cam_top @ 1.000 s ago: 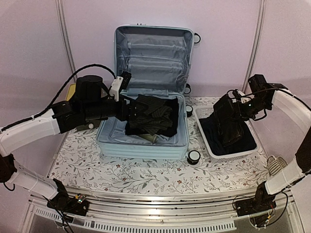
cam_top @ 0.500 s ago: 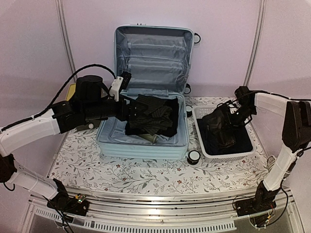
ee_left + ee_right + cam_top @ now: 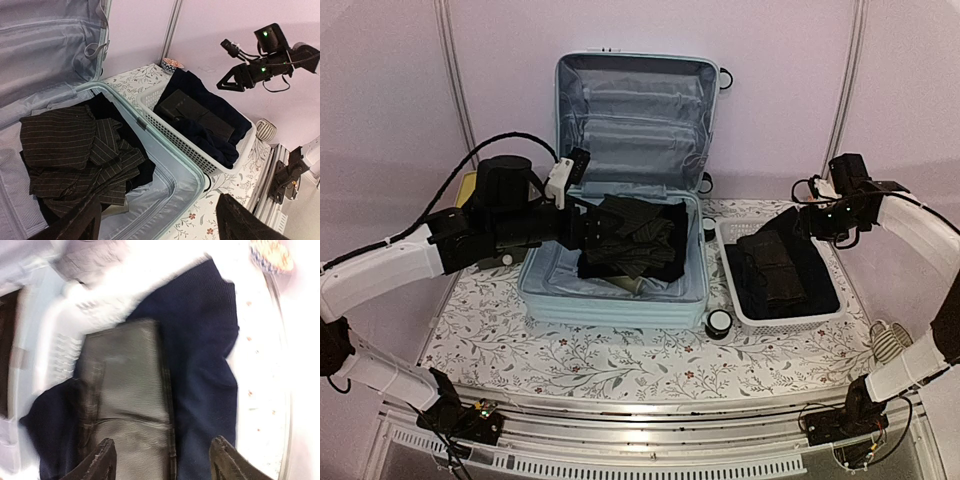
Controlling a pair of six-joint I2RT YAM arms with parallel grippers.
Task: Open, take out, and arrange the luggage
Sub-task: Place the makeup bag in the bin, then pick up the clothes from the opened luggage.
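Two grippers, both released. Pale mint-blue hard-shell suitcase point(image 3: 620, 312) lies open mid-table with dark striped clothing point(image 3: 635, 240) inside, and the left gripper point(image 3: 160, 215) hovers over it. Right gripper point(image 3: 162, 447) hangs above white lattice plastic basket point(image 3: 760, 318) holding folded black leather garment point(image 3: 125, 375) on navy cloth point(image 3: 205, 340).

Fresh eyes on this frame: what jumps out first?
The open mint-blue luggage dominates mid-table, lid upright, with a crumpled striped garment in its base and the left end effector open beside the garment. To the luggage's right, a white lattice basket holds a folded black item on navy cloth, with the right end effector open above it.
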